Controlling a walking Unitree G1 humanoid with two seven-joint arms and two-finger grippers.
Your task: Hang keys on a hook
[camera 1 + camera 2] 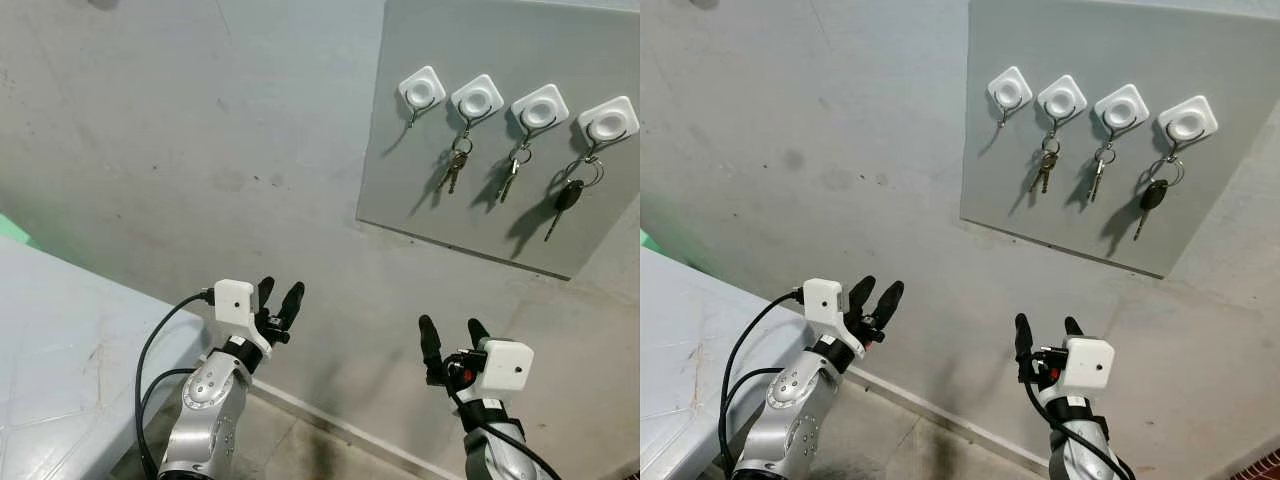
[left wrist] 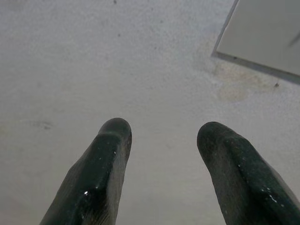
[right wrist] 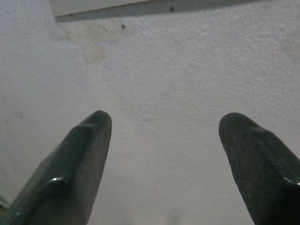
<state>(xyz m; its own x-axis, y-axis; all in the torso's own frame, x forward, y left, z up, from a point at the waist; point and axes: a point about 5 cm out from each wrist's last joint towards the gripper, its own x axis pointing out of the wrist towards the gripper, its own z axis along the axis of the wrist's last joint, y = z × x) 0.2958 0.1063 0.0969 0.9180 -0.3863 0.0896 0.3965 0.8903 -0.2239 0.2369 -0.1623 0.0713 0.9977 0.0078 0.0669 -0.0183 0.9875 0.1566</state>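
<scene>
Grey concrete wall (image 1: 200, 150) ahead, stained in patches, with a pale skirting strip along its foot. At far left, the corner of a pale blue-grey tabletop (image 1: 50, 330), scuffed. Low and left of centre, the left gripper (image 1: 279, 300), raised toward the bare wall, its 2 black fingers (image 2: 101, 164) spread apart and holding nothing; white camera box and black cable at its wrist. Low and right of centre, the right gripper (image 1: 452, 335), likewise raised, 2 fingers (image 3: 82, 154) parted and empty.

High on the right, a grey board (image 1: 480, 200) fixed flat to the wall, carrying 4 white square hooks in a row near its top edge. Leftmost hook (image 1: 422, 92), nearest the board's top left corner: bare. 2nd hook (image 1: 476, 101): a small bunch of keys (image 1: 453, 170) hanging from a ring. 3rd hook (image 1: 540, 109): another small key set (image 1: 511, 172) on a ring. 4th hook (image 1: 608, 123), by the board's right edge: a black-headed key (image 1: 565, 200) on a ring, dangling lower than the others. Both grippers well below the board, touching neither it nor the keys.
</scene>
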